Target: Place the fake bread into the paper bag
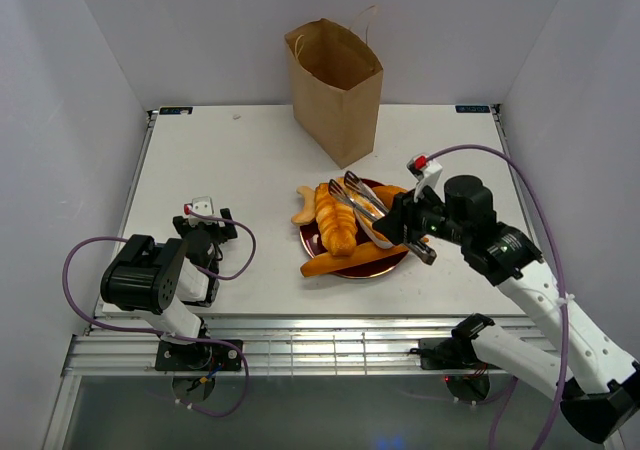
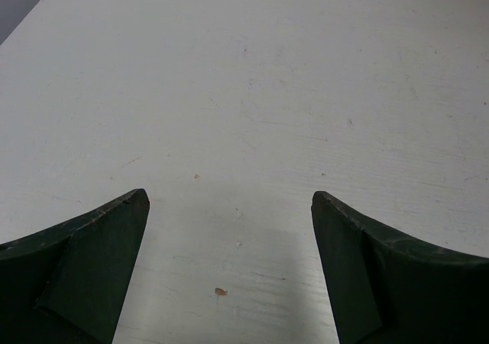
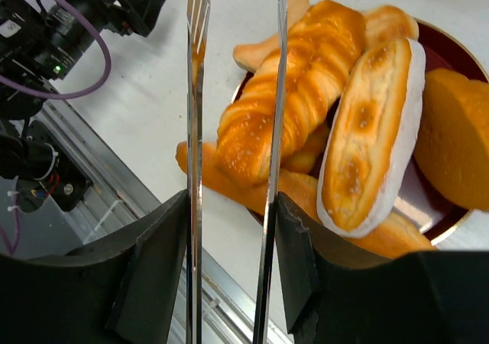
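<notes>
Several glossy orange fake breads (image 1: 338,220) lie piled on a dark red plate (image 1: 306,240) mid-table, with a long baguette (image 1: 350,262) along the plate's near edge. The brown paper bag (image 1: 335,85) stands upright and open behind the plate. My right gripper (image 1: 402,225) holds metal tongs (image 1: 352,195), whose tips are apart above the pile. In the right wrist view the gripper (image 3: 233,206) holds the tongs (image 3: 195,92) beside a twisted loaf (image 3: 298,92) and a filled roll (image 3: 367,130). My left gripper (image 1: 205,225) is open and empty over bare table (image 2: 244,92).
A small croissant (image 1: 303,210) lies off the plate's left rim. White walls close in the table on three sides. The metal rail (image 1: 330,345) runs along the near edge. The left arm's purple cable (image 1: 235,260) loops near the front left corner.
</notes>
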